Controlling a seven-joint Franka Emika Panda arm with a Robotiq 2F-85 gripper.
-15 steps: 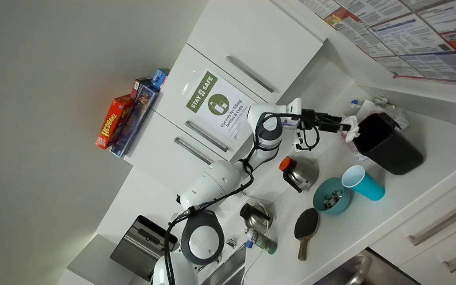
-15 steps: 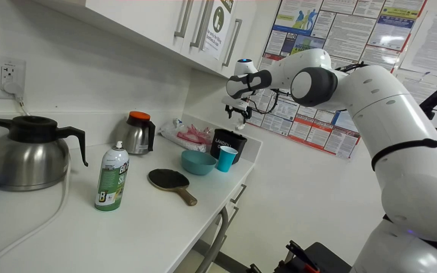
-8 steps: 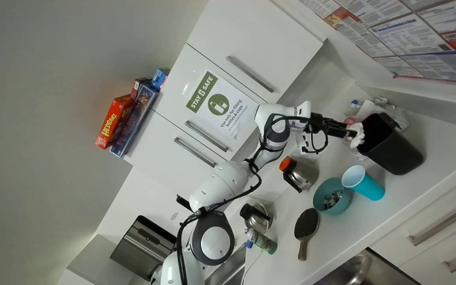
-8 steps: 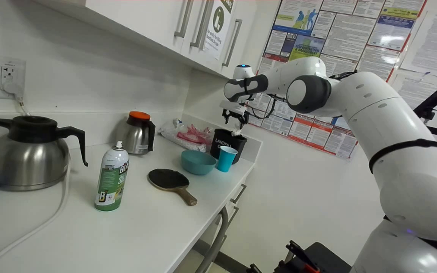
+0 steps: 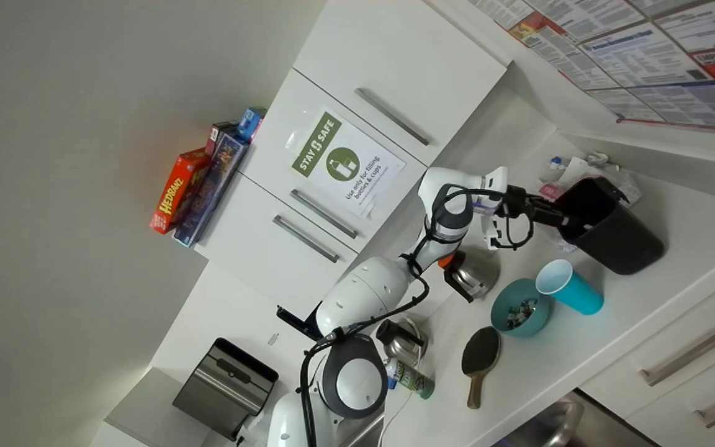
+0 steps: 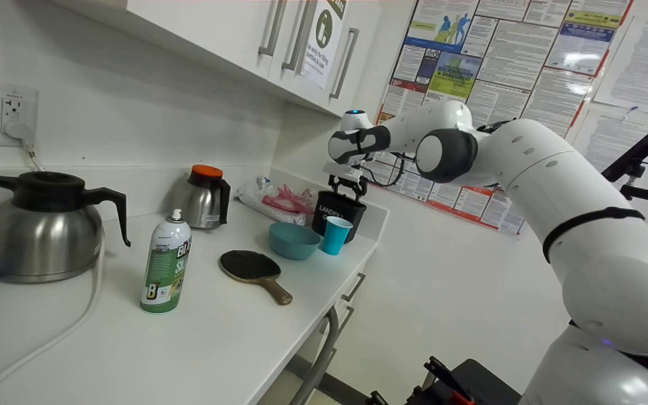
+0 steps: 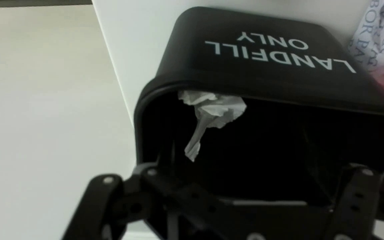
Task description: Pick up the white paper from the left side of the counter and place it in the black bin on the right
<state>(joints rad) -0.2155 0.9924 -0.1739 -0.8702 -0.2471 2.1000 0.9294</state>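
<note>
The black bin (image 5: pixel 627 242) stands at the far end of the white counter (image 6: pixel 200 349); its label shows in an exterior view (image 6: pixel 329 218) and in the wrist view (image 7: pixel 262 78). My gripper (image 5: pixel 563 218) points down at the bin's mouth, its tips at or just below the rim. In the wrist view my gripper (image 7: pixel 240 146) has its fingers spread to either side, dark against the dark inside. The crumpled white paper (image 7: pixel 218 110) is below the rim near the labelled wall and looks apart from the fingers. A white bit of it (image 5: pixel 587 226) shows in an exterior view.
A blue cup (image 5: pixel 575 292) and a teal bowl (image 5: pixel 531 320) stand beside the bin. A plastic bag (image 6: pixel 287 203) lies behind it against the wall. An orange-lidded carafe (image 6: pixel 206 197), a paddle (image 6: pixel 251 267) and a spray can (image 6: pixel 166 270) are further along.
My gripper has come down and toward the bin's mouth. The paper hung at the fingertips above the rim before; now it is inside the bin, and the fingers show apart.
</note>
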